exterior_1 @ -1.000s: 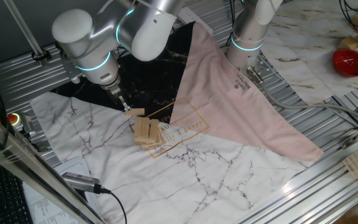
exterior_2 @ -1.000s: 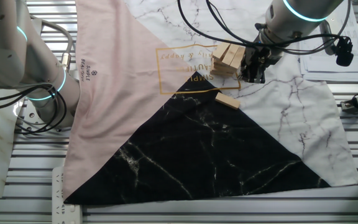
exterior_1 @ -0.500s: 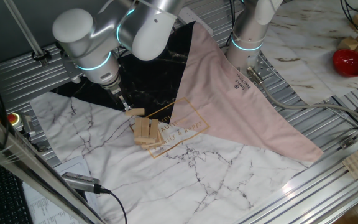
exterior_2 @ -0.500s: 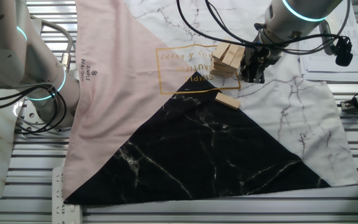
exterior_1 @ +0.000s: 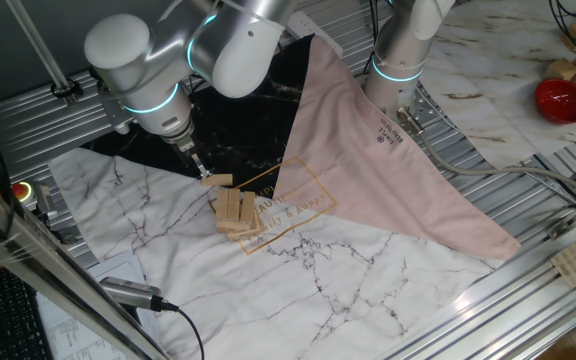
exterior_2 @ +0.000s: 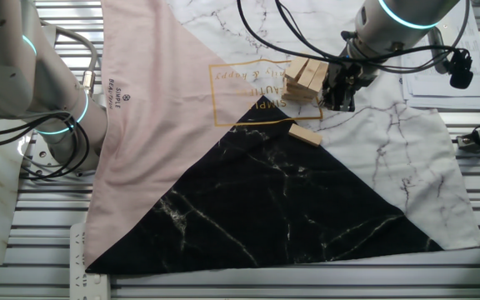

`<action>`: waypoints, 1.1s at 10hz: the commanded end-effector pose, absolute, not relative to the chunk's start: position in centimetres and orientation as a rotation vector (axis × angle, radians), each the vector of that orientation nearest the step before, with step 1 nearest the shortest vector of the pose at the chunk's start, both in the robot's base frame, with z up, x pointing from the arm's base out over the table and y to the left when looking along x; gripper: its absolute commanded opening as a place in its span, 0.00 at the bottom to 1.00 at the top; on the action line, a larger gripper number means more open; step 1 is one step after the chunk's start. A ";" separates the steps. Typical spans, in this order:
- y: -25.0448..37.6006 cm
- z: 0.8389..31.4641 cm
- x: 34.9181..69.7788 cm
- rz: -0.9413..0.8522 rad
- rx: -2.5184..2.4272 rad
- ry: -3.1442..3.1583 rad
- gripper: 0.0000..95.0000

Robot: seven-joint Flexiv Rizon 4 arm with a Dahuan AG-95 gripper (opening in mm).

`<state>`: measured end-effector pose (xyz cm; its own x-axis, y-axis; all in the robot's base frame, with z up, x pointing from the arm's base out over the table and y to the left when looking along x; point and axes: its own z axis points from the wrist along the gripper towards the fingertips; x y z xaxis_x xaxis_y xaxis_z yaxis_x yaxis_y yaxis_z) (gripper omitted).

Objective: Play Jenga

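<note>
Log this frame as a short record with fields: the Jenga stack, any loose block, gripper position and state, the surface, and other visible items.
jenga stack: low pile of tan blocks on the gold-printed part of the cloth
loose block: single block lying flat, apart from the stack, by the edge of the black marble patch
gripper: gripper low beside the stack; open or shut cannot be told
surface: cloth in pink, black marble and white marble sections
other items: red bowl far from the stack; a second arm's base behind the cloth
</note>
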<state>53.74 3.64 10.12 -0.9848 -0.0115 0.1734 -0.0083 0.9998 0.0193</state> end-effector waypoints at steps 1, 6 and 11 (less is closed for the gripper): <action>3.6 10.1 53.7 -0.028 0.015 -2.967 0.00; 3.6 10.1 53.7 -0.028 0.015 -2.967 0.00; 3.7 10.2 53.6 -0.005 -0.146 -2.949 0.00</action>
<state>53.50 3.72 10.27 -0.9808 0.0686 0.1828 0.0699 0.9976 0.0005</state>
